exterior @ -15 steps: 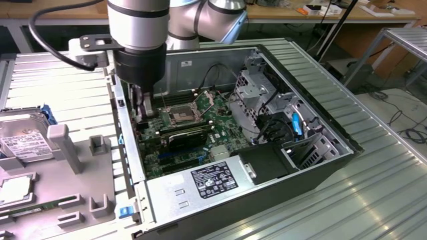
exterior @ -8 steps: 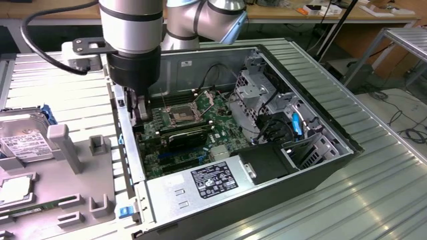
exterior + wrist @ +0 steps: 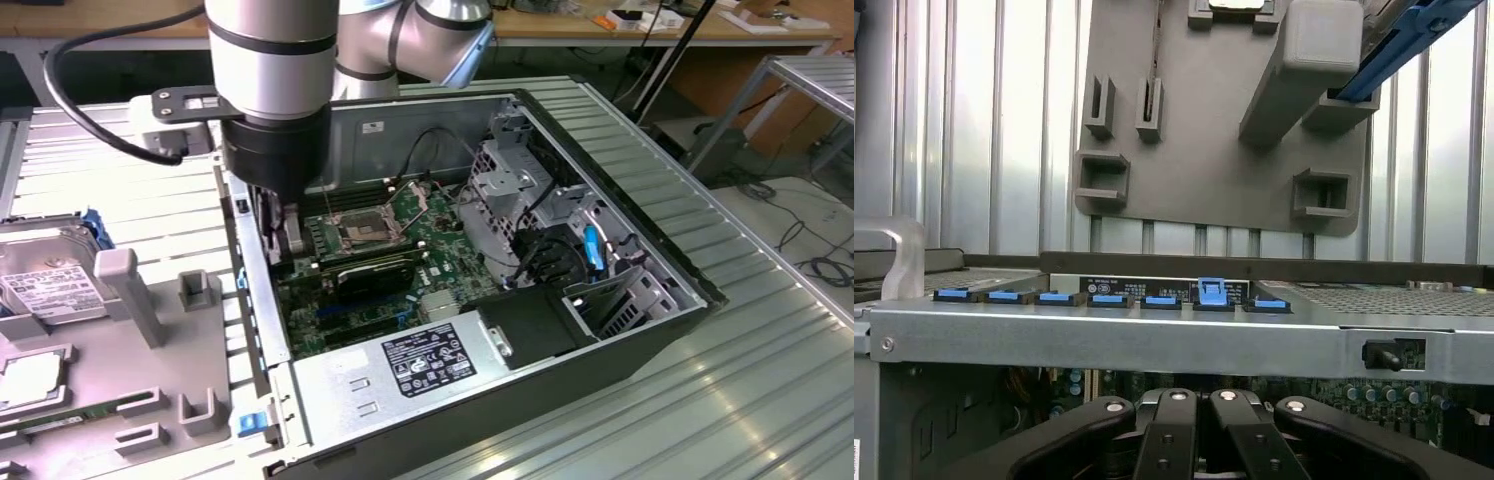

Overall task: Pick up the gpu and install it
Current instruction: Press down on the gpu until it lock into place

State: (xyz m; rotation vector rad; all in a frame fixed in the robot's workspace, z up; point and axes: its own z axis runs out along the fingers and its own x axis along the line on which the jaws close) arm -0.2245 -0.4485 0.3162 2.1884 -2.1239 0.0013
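The gpu (image 3: 363, 270), a dark card with a green edge, stands on edge across the green motherboard (image 3: 434, 240) inside the open computer case (image 3: 641, 200). My gripper (image 3: 284, 240) reaches down into the case by its rear wall, at the card's end on the exterior view's left. In the wrist view my gripper (image 3: 1200, 400) has its black fingers (image 3: 1172, 440) pressed together with nothing visible between them. They hang just inside the case's rear metal rail (image 3: 1154, 340). Whether they touch the card is hidden.
A grey holder tray (image 3: 147, 330) lies at the exterior view's left with a hard drive (image 3: 47, 285) on it; it shows as the grey holder tray (image 3: 1204, 150) beyond the rail. Blue slot clips (image 3: 1109, 298) line the rail. A power supply (image 3: 427, 365) and drive cage (image 3: 514, 170) crowd the case.
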